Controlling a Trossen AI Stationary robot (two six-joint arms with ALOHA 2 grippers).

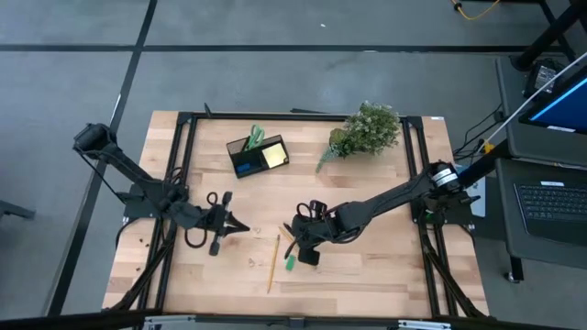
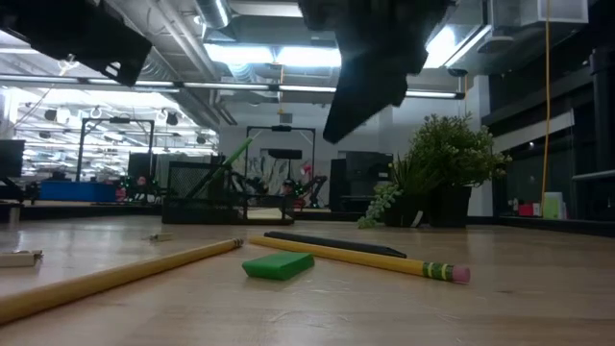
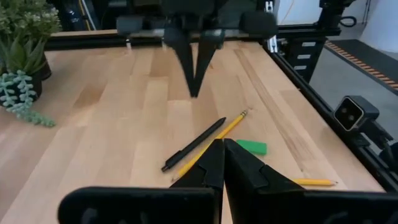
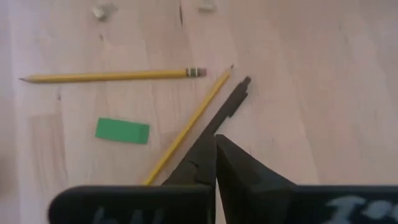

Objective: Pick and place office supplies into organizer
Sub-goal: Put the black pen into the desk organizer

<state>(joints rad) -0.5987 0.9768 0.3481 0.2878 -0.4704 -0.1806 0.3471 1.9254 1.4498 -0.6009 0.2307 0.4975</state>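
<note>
Two yellow pencils [image 4: 109, 76] [image 4: 186, 127], a black pen [image 4: 233, 102] and a small green block [image 4: 122, 130] lie flat on the wooden table near its front middle. My right gripper [image 4: 216, 139] hangs shut above them, pointing down, its tip over the pen and the pencil beside it; in the low view it [image 2: 336, 130] is clear of the table. My left gripper [image 3: 221, 144] is shut and held nearly level to the left of these things, pointing toward them. The black organizer [image 1: 257, 154] stands farther back, with green-handled scissors, a yellow pad and a blue block in it.
A leafy potted plant [image 1: 367, 130] stands at the back right of the table. A black metal frame [image 3: 298, 56] runs along the table's edges. Bare wood lies between the organizer and the loose items, and two small pale scraps [image 4: 102, 10] lie left of the pencils.
</note>
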